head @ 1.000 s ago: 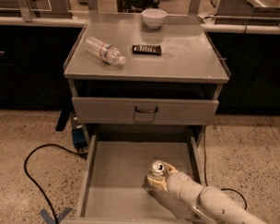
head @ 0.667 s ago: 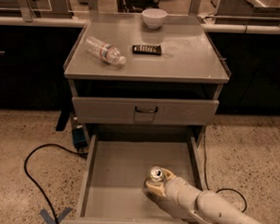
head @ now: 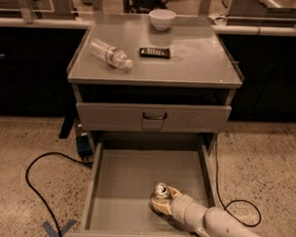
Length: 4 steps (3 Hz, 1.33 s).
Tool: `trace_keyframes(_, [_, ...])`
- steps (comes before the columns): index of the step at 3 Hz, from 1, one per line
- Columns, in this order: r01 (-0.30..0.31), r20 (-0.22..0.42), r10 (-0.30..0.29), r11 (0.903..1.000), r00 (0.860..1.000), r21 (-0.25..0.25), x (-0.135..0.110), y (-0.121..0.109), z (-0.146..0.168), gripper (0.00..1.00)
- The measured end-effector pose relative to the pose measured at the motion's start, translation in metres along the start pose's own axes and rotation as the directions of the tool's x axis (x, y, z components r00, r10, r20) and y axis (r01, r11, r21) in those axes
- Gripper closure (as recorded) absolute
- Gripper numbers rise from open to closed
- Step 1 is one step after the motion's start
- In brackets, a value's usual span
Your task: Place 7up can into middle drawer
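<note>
The 7up can [head: 160, 191] stands upright inside the open middle drawer [head: 121, 180], near its front right; only its shiny silver top shows clearly. My gripper [head: 160, 203] reaches in from the lower right on a pale arm and is shut around the can's body, low over the drawer floor. The fingers hide the can's sides, and I cannot tell whether its base touches the floor.
Above the open drawer is a shut drawer front with a dark handle [head: 154, 116]. On the cabinet top lie a clear plastic bottle [head: 110, 54], a black remote-like object [head: 154, 52] and a white bowl [head: 162, 18]. Black cables [head: 36, 185] lie on the floor on both sides.
My gripper and the can have moved a little to the left and toward the drawer's front, lower in the picture. Nothing else has moved.
</note>
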State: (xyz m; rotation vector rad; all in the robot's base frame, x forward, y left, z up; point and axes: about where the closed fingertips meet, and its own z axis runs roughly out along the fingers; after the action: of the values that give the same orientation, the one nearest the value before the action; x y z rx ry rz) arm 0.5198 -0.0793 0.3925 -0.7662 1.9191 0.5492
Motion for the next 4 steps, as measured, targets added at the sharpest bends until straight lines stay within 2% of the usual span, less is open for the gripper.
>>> trace_keyframes(1, [0.000,0.000,0.000,1.0000,1.000,0.000,-0.0016,0.0001,-0.0008,1.00])
trace_keyframes(2, [0.000,0.000,0.000,1.0000,1.000,0.000,-0.0017,0.0001,-0.0008,0.82])
trace_keyframes(4, [0.000,0.000,0.000,1.0000,1.000,0.000,-0.0017,0.0002,-0.0007,0.34])
